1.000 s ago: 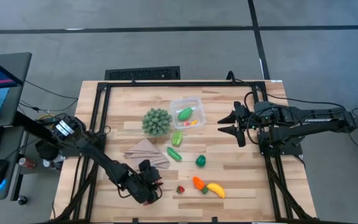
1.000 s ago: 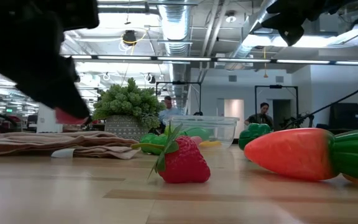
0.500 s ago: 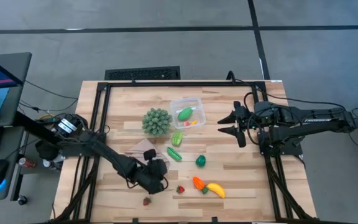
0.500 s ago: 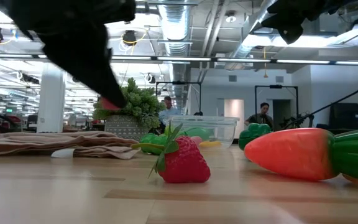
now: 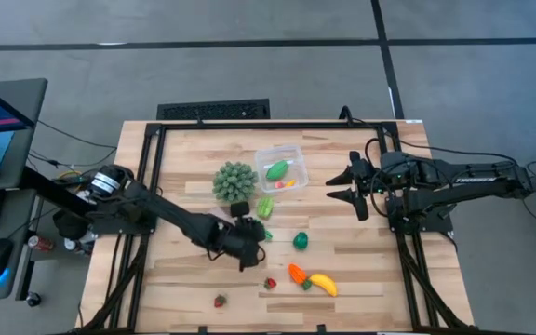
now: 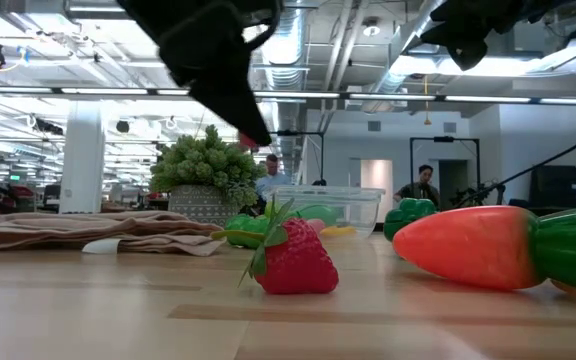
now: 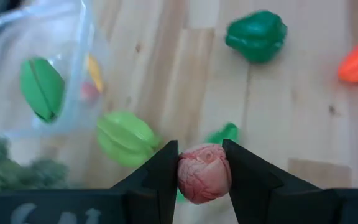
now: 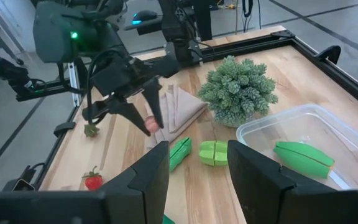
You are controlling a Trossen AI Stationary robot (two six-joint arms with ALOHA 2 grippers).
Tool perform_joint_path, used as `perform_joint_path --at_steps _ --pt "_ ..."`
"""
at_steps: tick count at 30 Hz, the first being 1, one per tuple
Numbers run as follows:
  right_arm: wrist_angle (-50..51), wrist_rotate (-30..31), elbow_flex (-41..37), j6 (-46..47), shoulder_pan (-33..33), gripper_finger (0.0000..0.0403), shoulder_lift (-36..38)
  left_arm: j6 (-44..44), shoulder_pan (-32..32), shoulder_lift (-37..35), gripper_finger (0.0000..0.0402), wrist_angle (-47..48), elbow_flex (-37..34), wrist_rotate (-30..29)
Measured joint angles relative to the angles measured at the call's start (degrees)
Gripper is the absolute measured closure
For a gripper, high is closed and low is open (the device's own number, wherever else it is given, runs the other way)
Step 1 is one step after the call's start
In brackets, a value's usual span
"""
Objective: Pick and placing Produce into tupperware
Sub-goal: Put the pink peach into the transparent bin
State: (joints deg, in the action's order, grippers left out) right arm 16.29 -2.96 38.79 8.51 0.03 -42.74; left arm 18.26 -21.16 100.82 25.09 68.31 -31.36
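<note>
Pink round fruit clamped in left end effector (image 7: 202,168) (airborne) near spiky ball (image 5: 234,180), tupperware (image 5: 280,168) beyond.

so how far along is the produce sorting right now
Done: the clear plastic tupperware already holds a green pod and a few small pieces. In hand: the left gripper is shut on a small pinkish-red round fruit, carried above the table. Left: two green pods, green pepper, orange carrot, yellow banana, two red strawberries. The right gripper waits beside the tupperware.

Grey floor (image 5: 249,65) around the wooden counter (image 5: 361,270); ceiling light strips (image 6: 388,97) and ducts (image 6: 288,40) overhead.
</note>
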Motion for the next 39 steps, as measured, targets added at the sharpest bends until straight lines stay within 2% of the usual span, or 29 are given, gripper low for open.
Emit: perform_joint_path --at_steps 8,19,30,39 --pt "0.0 0.0 0.0 0.02 0.0 0.0249 0.0 -12.93 3.94 -0.02 0.0294 0.79 2.44 3.2" --pt "0.07 0.0 0.02 0.92 0.53 0.0249 -1.82 -23.38 9.61 -0.02 0.0294 13.08 6.23 3.37" --pt "-1.49 0.0 0.02 -0.03 2.19 0.0249 -7.33 -32.08 19.4 -0.02 0.0294 8.02 10.98 2.56" --pt "-6.97 -0.02 0.02 -2.47 2.19 0.0249 -11.24 -34.16 26.37 0.5 0.0294 -0.04 11.02 11.11"
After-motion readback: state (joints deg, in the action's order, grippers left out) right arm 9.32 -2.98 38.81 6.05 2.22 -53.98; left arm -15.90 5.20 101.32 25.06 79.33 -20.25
